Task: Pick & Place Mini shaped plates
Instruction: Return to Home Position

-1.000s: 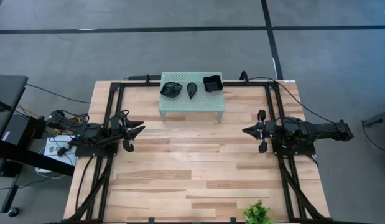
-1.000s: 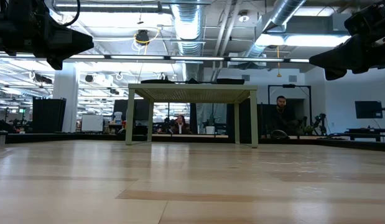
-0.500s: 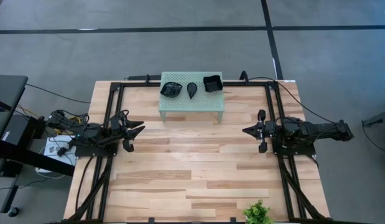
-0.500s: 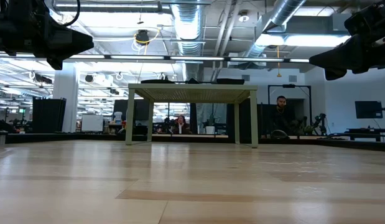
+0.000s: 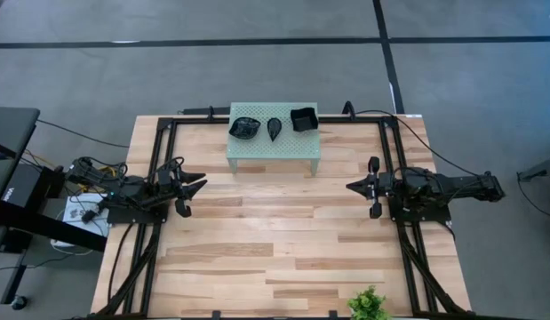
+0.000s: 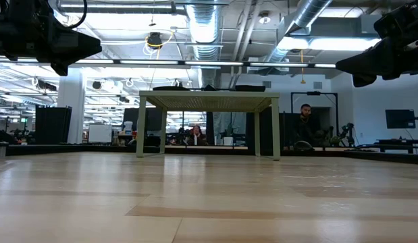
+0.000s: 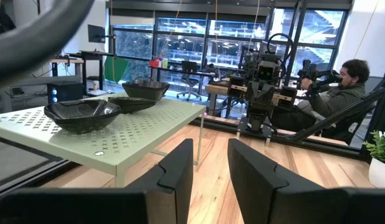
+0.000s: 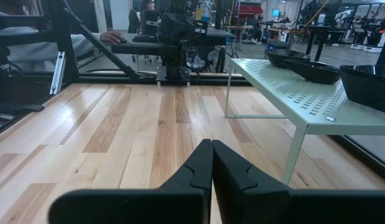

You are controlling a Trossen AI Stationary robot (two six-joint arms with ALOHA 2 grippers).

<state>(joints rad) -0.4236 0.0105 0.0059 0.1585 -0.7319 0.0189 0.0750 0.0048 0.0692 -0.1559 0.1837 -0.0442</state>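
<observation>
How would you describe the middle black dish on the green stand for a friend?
Look at the pale green perforated stand at the wooden table's far edge. Three black dishes sit in a row on it; take the middle dish. It is narrow and teardrop-shaped, between a rounded dish and a square one.

The place is an open-plan robotics lab with an industrial look. Bare silver ducts [image 6: 202, 27] and pipes run under the open ceiling. The floor [image 5: 257, 80] is grey concrete crossed by black lines [image 5: 212, 41]. A wooden table [image 5: 275, 258] carries a black metal frame [image 5: 199, 119] with a cabled left arm [image 5: 123, 191] and right arm [image 5: 443, 188] mounted on it. Behind the table stand desks, a monitor [image 6: 400, 119] and glass partitions [image 7: 180, 43]. People are at workstations: a seated person [image 6: 194, 136], a standing person [image 6: 304, 123] and a person beside the table [image 7: 344, 87].
</observation>
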